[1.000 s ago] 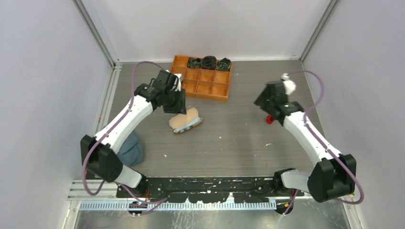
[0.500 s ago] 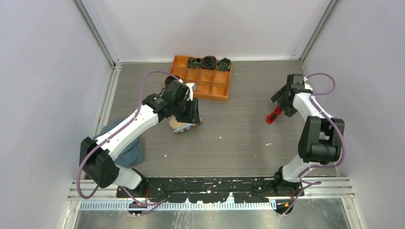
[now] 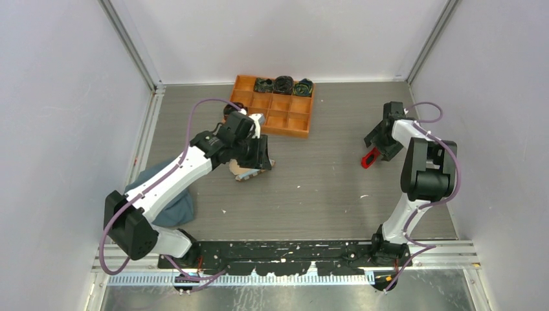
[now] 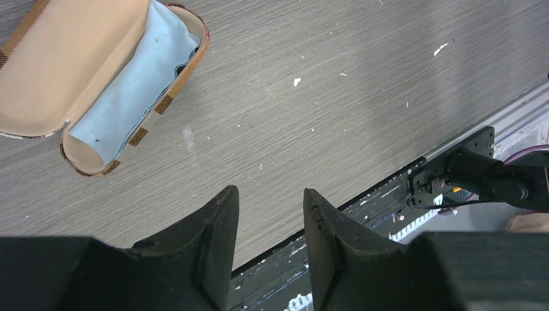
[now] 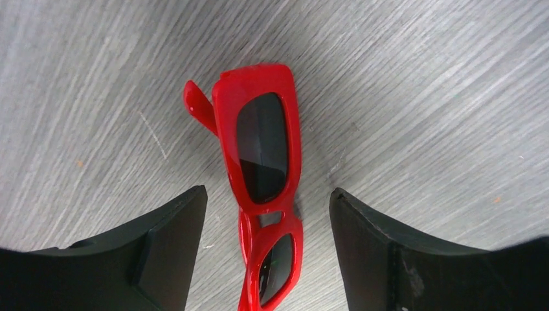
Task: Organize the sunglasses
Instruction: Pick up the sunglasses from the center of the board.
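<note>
The right tool (image 5: 265, 194) hung open over the sunglasses (image 5: 262, 139), its two black fingers standing on either side of the red frame without touching it. The pair lay on the grey counter (image 5: 440, 84) at the right side, well apart from the open plaid case (image 4: 58, 71). The likeliest trouble was the pick itself. The frame was smooth plastic and lay lengthwise between the fingers, so a squeeze across its narrow edges might have let it twist or pop out. One thin arm stuck out toward the left finger, and a closing finger catching it could have swung the whole pair round. A grip taken off the middle would probably have left the glasses hanging tilted. The left tool (image 4: 270, 192) was also open and held nothing, hovering near the case rather than pinning it, so the case could have slid once something was pressed into it. The light blue cloth (image 4: 136, 78) lying inside might have bunched and kept the glasses from seating. No brand, label or writing could be read on the frame, case or cloth.
</note>
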Robot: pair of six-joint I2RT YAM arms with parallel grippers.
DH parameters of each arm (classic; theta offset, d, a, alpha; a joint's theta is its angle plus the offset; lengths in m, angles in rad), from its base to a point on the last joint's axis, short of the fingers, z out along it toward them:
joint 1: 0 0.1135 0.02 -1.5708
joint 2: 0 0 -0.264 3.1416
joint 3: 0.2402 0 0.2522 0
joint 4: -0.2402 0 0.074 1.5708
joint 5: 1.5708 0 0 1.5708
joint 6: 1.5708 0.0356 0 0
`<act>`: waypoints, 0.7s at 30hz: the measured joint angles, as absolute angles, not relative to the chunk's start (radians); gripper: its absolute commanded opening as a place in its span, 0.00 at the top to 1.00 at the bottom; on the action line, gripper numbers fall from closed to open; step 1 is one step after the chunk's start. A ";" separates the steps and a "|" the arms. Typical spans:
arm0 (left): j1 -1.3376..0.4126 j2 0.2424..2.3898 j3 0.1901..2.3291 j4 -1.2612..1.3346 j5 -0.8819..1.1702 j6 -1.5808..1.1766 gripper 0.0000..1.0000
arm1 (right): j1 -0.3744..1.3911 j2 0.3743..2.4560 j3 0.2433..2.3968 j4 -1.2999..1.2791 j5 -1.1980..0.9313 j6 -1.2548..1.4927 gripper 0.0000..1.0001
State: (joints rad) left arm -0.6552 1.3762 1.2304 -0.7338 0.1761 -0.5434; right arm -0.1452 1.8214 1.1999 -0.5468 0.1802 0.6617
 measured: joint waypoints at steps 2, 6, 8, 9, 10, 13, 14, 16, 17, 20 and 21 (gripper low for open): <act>-0.655 1.374 1.225 -0.729 0.176 -0.545 0.57 | -0.145 1.842 1.198 -0.538 0.175 0.655 0.31; -0.655 1.372 1.213 -0.728 0.176 -0.551 0.58 | -0.136 1.855 1.197 -0.521 0.174 0.634 0.41; -0.655 1.369 1.207 -0.728 0.176 -0.554 0.58 | -0.132 1.857 1.197 -0.521 0.178 0.624 0.47; -0.655 1.364 1.204 -0.728 0.175 -0.559 0.58 | -0.132 1.858 1.197 -0.521 0.179 0.620 0.50; -0.655 1.360 1.200 -0.728 0.175 -0.561 0.58 | -0.132 1.858 1.197 -0.520 0.178 0.612 0.54; -0.655 1.342 1.195 -0.727 0.167 -0.567 0.58 | -0.129 1.858 1.195 -0.517 0.177 0.598 0.57; -0.655 1.337 1.193 -0.727 0.165 -0.568 0.58 | -0.125 1.858 1.194 -0.515 0.178 0.595 0.57; -0.655 1.327 1.188 -0.725 0.161 -0.569 0.58 | -0.110 1.855 1.189 -0.506 0.178 0.591 0.59; -0.655 1.324 1.186 -0.725 0.160 -0.569 0.58 | -0.098 1.851 1.185 -0.502 0.173 0.589 0.59; -0.655 1.322 1.181 -0.720 0.159 -0.570 0.58 | -0.042 1.839 1.171 -0.501 0.154 0.580 0.61; -0.655 1.322 1.179 -0.720 0.159 -0.572 0.58 | -0.015 1.837 1.168 -0.502 0.149 0.577 0.61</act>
